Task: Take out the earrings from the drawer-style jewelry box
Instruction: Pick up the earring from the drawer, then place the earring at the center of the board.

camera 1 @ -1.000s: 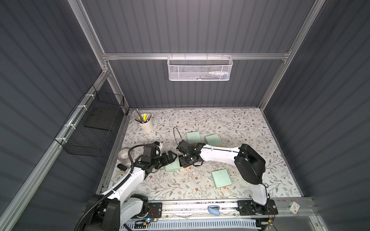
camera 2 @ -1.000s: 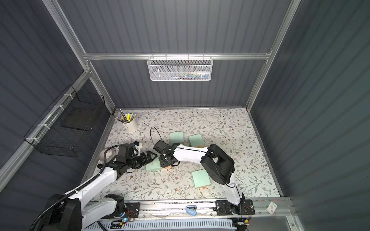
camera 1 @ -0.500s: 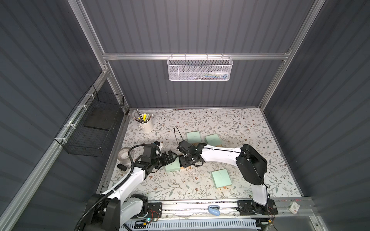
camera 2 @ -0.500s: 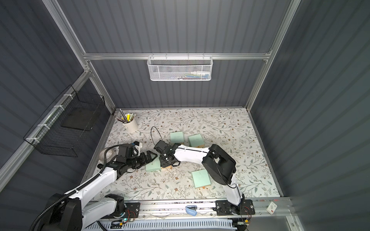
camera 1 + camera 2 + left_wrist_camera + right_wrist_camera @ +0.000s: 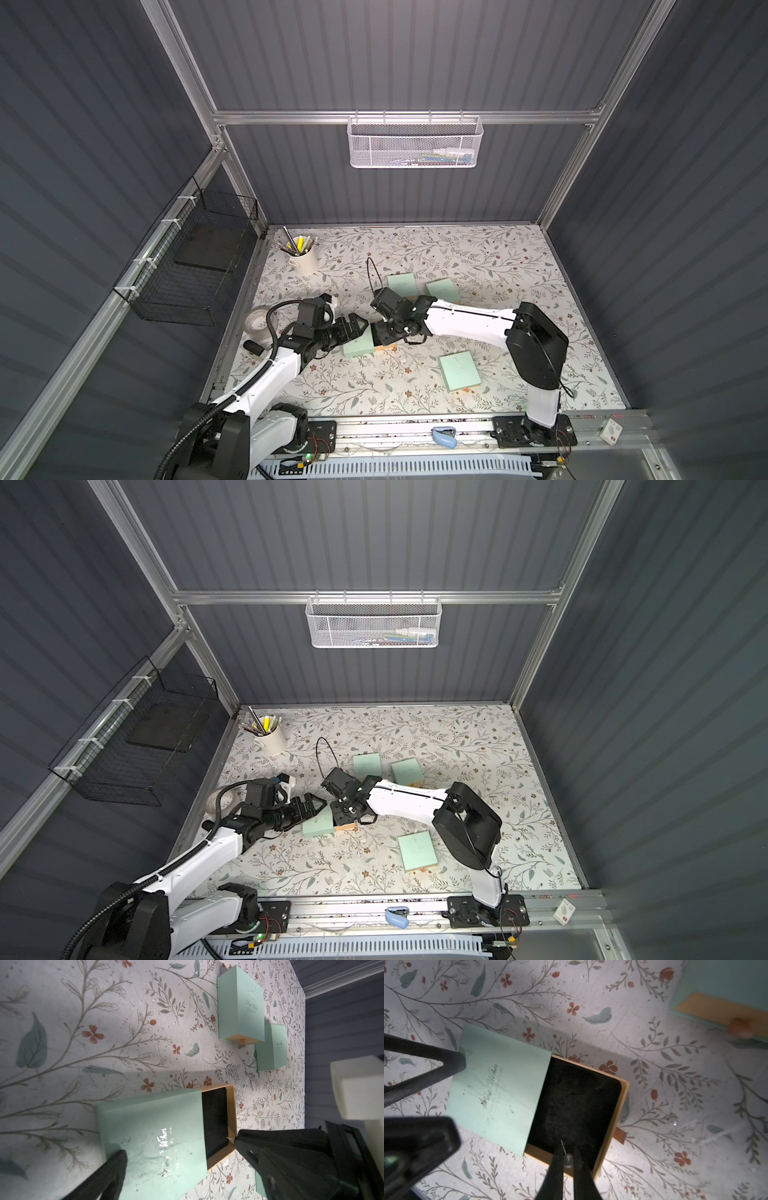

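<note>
Right claw (image 5: 568,1152) clamped on an earring (image 5: 568,1161) over the drawer (image 5: 577,1095): tiny, light, slick, probably best pinched at its bead; left claw (image 5: 360,327) spread wide by the sleeve (image 5: 496,1093).

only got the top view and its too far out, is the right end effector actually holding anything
observer: Yes. In the right wrist view the right end effector is shut on an earring, a clear bead with a thin pin.
operator: ok where is it relative to the drawer
observer: Over the pulled-out end of the drawer, near its front rim.
operator: anything left inside
observer: The black lining that shows looks bare. The part under the green sleeve is hidden.
</note>
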Motion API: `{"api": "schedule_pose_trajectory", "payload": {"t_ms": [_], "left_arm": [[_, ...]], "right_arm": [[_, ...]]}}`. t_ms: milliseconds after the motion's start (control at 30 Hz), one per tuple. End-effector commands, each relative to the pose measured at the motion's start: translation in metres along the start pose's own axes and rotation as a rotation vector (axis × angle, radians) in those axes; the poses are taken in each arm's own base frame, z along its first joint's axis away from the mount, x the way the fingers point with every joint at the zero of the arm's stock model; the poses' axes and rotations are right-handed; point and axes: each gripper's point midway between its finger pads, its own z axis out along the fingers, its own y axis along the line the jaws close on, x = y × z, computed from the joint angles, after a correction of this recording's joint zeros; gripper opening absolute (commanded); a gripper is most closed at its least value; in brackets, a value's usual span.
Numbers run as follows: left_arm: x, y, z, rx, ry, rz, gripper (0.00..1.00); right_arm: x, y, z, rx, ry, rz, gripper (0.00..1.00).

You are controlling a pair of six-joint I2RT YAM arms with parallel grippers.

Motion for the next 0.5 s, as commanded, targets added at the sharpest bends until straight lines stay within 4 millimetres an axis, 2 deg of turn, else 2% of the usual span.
{"api": "schedule_pose_trajectory", "payload": {"t_ms": [0, 133, 267, 467], "left_arm": [[0.031, 0.033, 0.004, -0.106, 0.095, -0.065, 1.0], [0.03, 0.031, 0.003, -0.103, 0.093, -0.064, 1.0], [0.029, 0.029, 0.002, -0.097, 0.09, -0.059, 1.0], [0.027, 0.025, 0.0, -0.088, 0.089, -0.057, 1.0]], "right_arm": [[-0.005, -0.005, -0.015, 0.0, -0.038, 0.025, 0.12], [-0.004, -0.015, -0.023, 0.004, -0.055, 0.051, 0.12], [0.001, -0.034, -0.028, 0.025, -0.065, 0.092, 0.12], [0.014, -0.064, -0.02, 0.054, -0.046, 0.153, 0.12]]}}
